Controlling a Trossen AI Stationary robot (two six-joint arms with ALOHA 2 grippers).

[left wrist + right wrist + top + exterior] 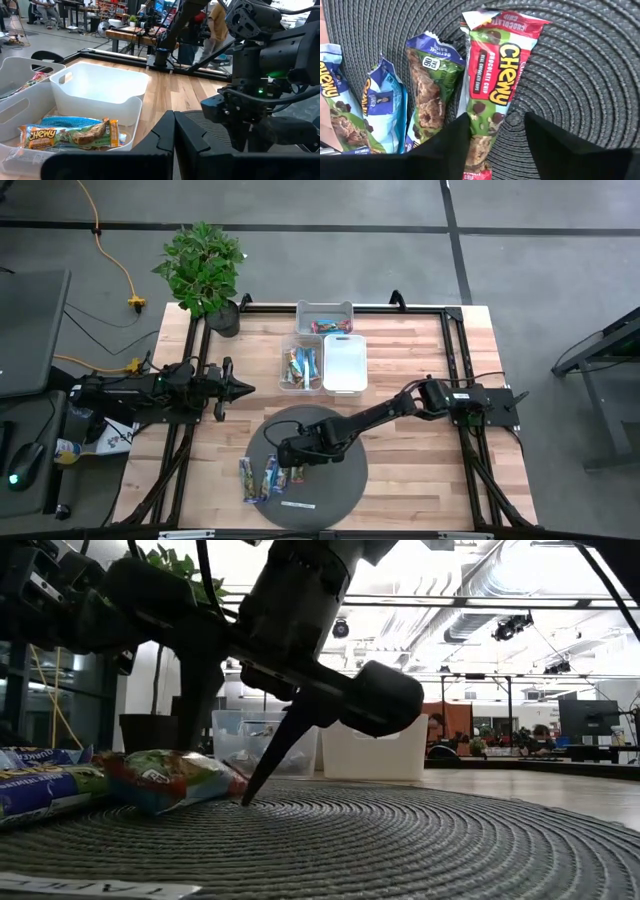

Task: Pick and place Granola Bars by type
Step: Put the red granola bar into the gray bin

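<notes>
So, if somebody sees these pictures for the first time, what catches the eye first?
Probably the right gripper, low over the round dark mat, its jaws on either side of a red Chewy bar. More bars lie in a row beside it. Behind the mat stand clear bins, both holding bars, and an empty white bin.

- Wooden table (400, 360) carries a round dark woven mat (340, 480) at its near edge.
- Three bins (345, 365) sit toward the far edge, middle.
- Potted plant (205, 270) stands at the far left corner.
</notes>
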